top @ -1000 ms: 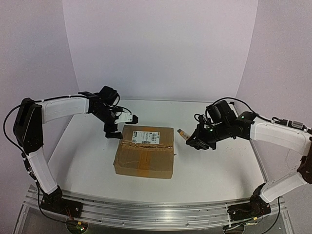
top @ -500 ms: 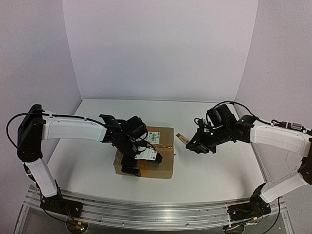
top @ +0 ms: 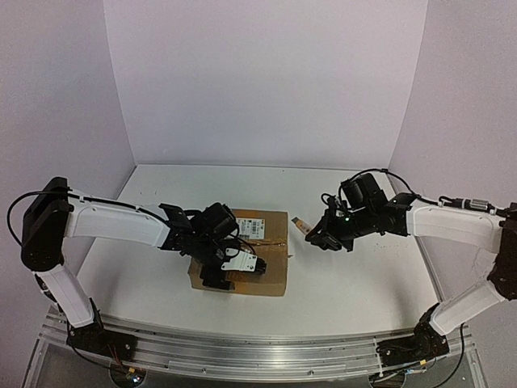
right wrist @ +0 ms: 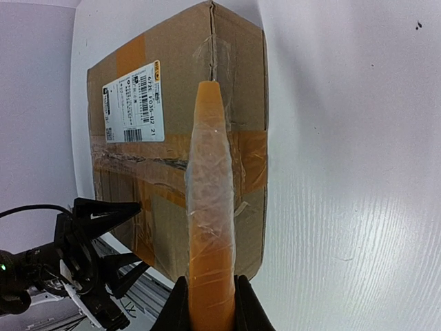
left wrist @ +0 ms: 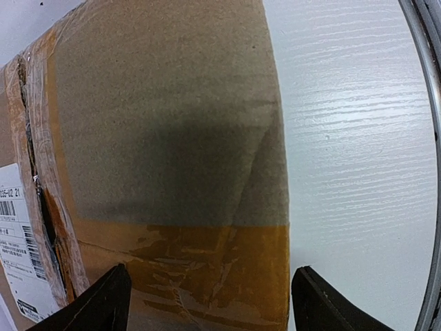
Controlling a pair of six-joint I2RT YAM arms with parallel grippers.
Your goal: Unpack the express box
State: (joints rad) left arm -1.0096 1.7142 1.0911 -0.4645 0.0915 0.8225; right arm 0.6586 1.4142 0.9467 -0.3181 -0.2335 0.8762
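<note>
The express box [top: 271, 267] lies flat near the middle of the white worktop [top: 355, 283], a little left of centre, with its white shipping label [top: 250, 225] on the far part of its top face. Bare worktop shows along all four of its edges: a broad band to the right, a narrower one on the left under the left arm, a band behind it up to the back wall [top: 266, 89], and a band in front down to the metal rail [top: 258, 343]. The left pincer [top: 214, 276] hangs over the box's near left part with its jaws spread wide. In the left wrist view they straddle a taped stretch of the top beside one box edge; whether they touch the cardboard I cannot tell. The right pincer [top: 313, 236] is closed on a slim orange strip [top: 301, 225] wrapped in clear film. The strip's tip points at the box's far right corner, just beside it, with a narrow gap of worktop between. The right arm reaches in from the right, over the broad band.
</note>
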